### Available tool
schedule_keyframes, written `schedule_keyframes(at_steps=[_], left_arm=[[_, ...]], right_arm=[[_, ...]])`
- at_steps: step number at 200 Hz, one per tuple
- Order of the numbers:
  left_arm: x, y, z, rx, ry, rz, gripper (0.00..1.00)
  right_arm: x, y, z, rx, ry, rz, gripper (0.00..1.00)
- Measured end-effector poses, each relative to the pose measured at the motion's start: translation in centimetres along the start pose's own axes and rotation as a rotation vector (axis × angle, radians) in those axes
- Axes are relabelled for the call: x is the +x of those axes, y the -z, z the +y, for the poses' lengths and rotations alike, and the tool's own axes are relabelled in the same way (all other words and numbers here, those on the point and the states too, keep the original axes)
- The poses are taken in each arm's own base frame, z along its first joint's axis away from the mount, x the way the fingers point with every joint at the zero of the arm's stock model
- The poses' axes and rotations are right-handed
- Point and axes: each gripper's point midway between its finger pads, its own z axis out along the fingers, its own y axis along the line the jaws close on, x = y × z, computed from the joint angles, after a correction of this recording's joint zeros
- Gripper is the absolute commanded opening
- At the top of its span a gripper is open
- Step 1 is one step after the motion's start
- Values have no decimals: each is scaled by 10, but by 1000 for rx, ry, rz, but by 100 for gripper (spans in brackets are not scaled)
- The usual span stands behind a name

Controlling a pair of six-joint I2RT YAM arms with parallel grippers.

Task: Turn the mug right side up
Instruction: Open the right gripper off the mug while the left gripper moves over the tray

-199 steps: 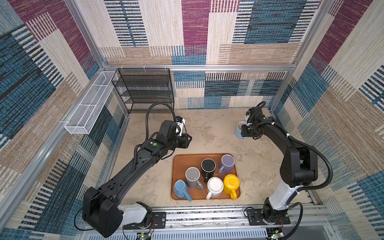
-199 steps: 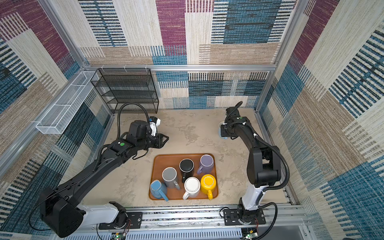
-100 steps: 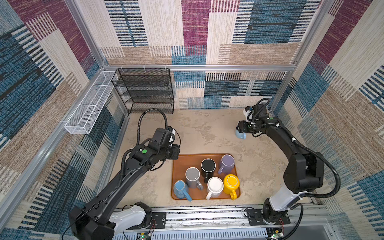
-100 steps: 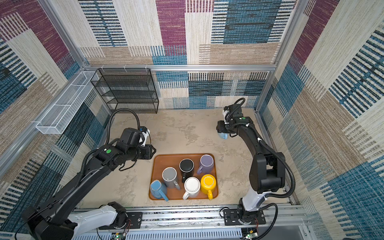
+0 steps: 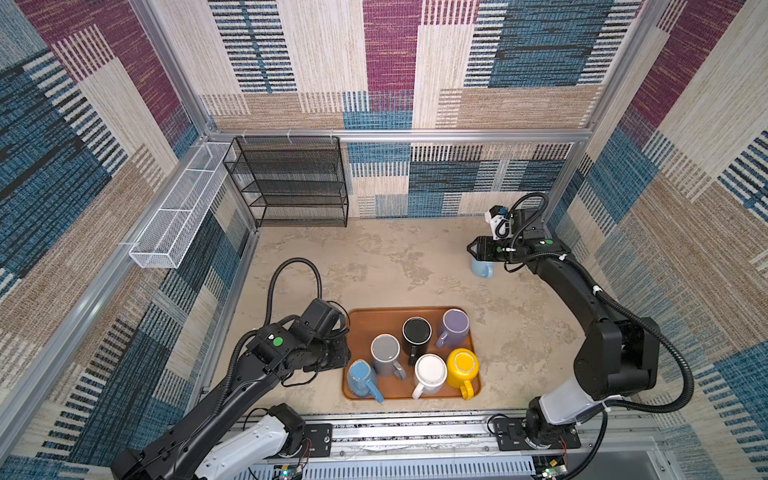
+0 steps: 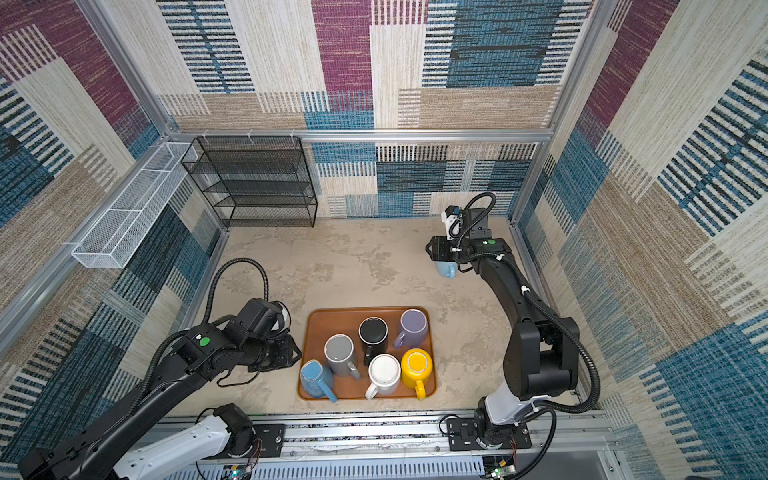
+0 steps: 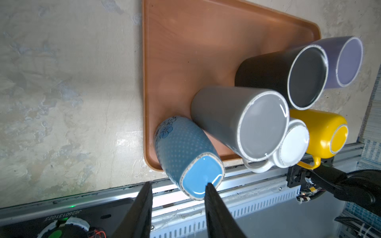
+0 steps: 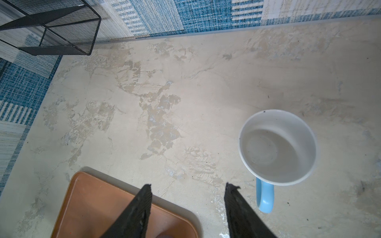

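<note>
Mugs crowd the near half of a brown tray (image 5: 374, 324) on the bench (image 5: 374, 257), six of them, every one standing mouth down with its base up. A blue patterned mug (image 5: 359, 374) sits at the tray's near left corner, with a grey mug (image 5: 385, 353) just beside it. A black mug (image 5: 417, 332) and a purple mug (image 5: 454, 326) stand behind them. A white mug (image 5: 430, 372) and a yellow mug (image 5: 462, 365) close the front row, touching or nearly so.

Well apart from these, towards the back right of the bench, a light blue mug (image 8: 277, 148) stands right side up on the bare surface. Its white inside is open to view and its handle points towards the tray side.

The right claw (image 8: 188, 188) hovers over that spot with its fingers spread and nothing between them. In the wrist view the mug sits off to one side of the gap. In both top views the claw (image 5: 471, 249) hides part of the mug (image 5: 481, 269).

The left claw (image 7: 178, 184) hangs just beside the tray's left edge, jaws apart and empty. In its wrist view one fingertip (image 7: 208, 185) overlaps the rim of the blue patterned mug's base; whether it touches I cannot tell.

A black wire rack (image 5: 291, 183) stands against the back wall, and a white mesh basket (image 5: 174, 216) hangs on the left rail.
</note>
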Motion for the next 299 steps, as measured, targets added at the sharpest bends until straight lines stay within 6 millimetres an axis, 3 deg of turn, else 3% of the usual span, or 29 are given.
schedule_keyframes(at_steps=[27,79,140,224,299], left_arm=[[5,-4,-6,-14,-18,34,39],[1,1,-39,7,-138,33,39],[8,-9,-64,-18,-258,54,38],[11,-22,-105,-17,-245,91,38],[27,-33,-118,-40,-263,156,38]], right_arm=[[4,-2,3,-14,-2,2,59],[5,-2,6,-20,4,-2,59],[4,-2,8,-22,8,-7,59],[5,-2,8,-23,10,-4,60],[5,-1,9,-23,18,-5,61]])
